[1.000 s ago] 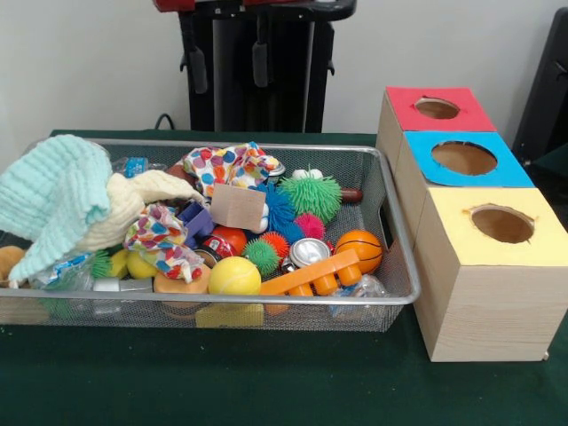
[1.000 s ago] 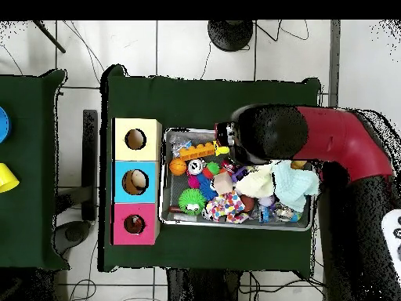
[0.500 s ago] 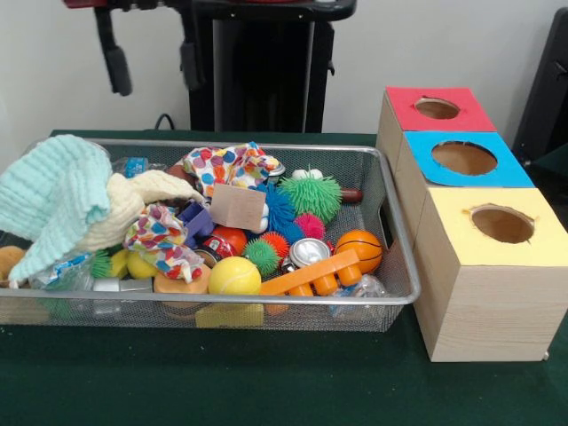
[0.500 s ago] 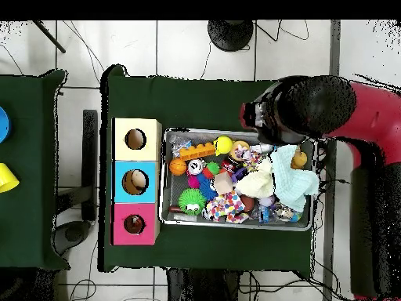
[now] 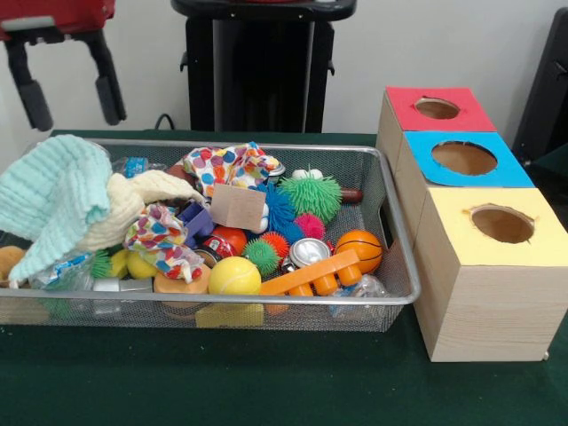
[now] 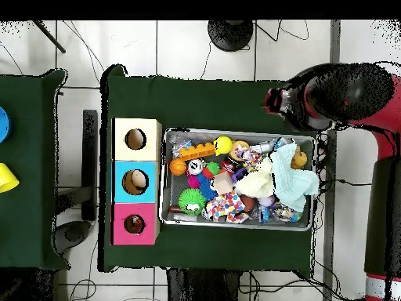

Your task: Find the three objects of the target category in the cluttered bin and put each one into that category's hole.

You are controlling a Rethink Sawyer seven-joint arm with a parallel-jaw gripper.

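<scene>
The end effector hangs at the upper left of the front view, above the left end of the wire basket, its two dark fingers spread wide with nothing between them. In the overhead view the red and black arm sits over the basket's corner beside the pale cloths.

Below it, at the basket's left end, a mint green knitted cloth lies heaped against a cream cloth. Just right of these is a spotted cloth, and a second spotted cloth lies toward the back rim. In the middle sit a small cardboard box, a yellow ball against the front wall, a blue spiky ball and a green spiky ball. Further right are a metal can, an orange plastic piece lying on a slant, and a little basketball.

To the right of the basket, on the green counter, stand three wooden boxes in a row, each with a round hole in its top: the yellow box nearest, the blue box behind it, the red box farthest back
</scene>
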